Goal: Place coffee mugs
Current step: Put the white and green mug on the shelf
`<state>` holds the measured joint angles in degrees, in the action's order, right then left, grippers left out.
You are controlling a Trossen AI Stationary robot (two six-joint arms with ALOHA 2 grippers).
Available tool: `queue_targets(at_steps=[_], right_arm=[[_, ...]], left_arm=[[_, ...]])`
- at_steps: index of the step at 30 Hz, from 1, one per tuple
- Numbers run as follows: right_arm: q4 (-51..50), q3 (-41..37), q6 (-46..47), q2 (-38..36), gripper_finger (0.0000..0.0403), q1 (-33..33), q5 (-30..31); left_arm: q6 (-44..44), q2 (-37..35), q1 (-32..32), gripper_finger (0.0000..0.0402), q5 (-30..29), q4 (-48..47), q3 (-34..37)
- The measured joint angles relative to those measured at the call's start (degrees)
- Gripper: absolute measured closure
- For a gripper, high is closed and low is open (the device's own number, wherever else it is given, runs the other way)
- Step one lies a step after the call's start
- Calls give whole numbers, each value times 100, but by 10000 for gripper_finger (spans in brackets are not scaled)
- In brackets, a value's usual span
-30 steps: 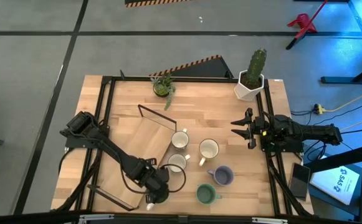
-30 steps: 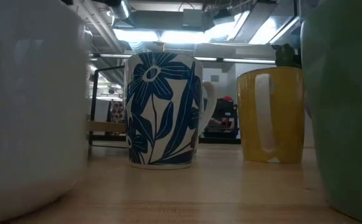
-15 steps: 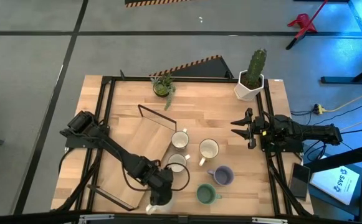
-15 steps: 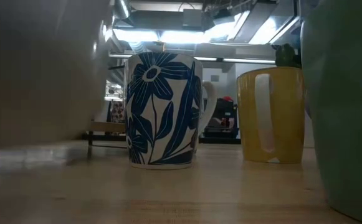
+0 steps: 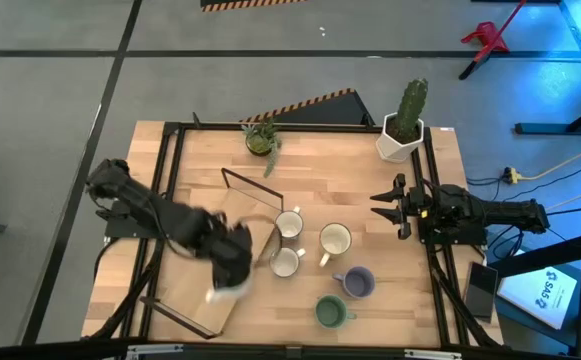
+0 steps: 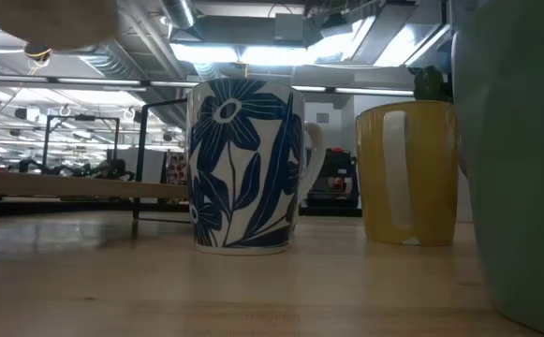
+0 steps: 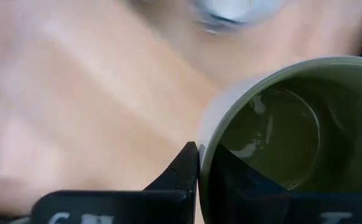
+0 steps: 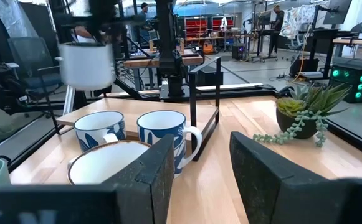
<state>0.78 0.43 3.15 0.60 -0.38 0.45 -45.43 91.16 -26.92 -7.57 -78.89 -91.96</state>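
Lift-off of a white mug (image 7: 274, 137): the left claw (image 5: 232, 268), clamped on its rim, has risen from the worktop's (image 5: 350, 190) front edge and swung over the wooden tray (image 5: 195, 290) (placement there looks imminent); the right claw (image 5: 388, 207) waits, fingers parted

left gripper (image 5: 232, 272) is over the wooden tray (image 5: 202, 262), carrying a mug (image 7: 274, 130). Five other mugs (image 5: 334, 240) sit just to its right; right gripper (image 5: 388, 207) beyond those.
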Motion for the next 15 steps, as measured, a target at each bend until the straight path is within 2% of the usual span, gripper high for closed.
queue_targets(at_steps=[4, 6, 11, 15], right_arm=[[0, 0, -45, 0, 260, -1, 4], [0, 0, -56, 1, 260, -2, 4], [0, -2, -58, 0, 260, 0, 7], [0, -2, -58, 0, 260, -2, 4]], left_arm=[[681, -374, 698, 385, -461, -534, 133], [1275, -447, 1082, 385, -439, -545, 286], [2479, -563, 1980, 385, -296, -157, 966], [3041, -807, 2494, 385, -467, 765, 1664]])
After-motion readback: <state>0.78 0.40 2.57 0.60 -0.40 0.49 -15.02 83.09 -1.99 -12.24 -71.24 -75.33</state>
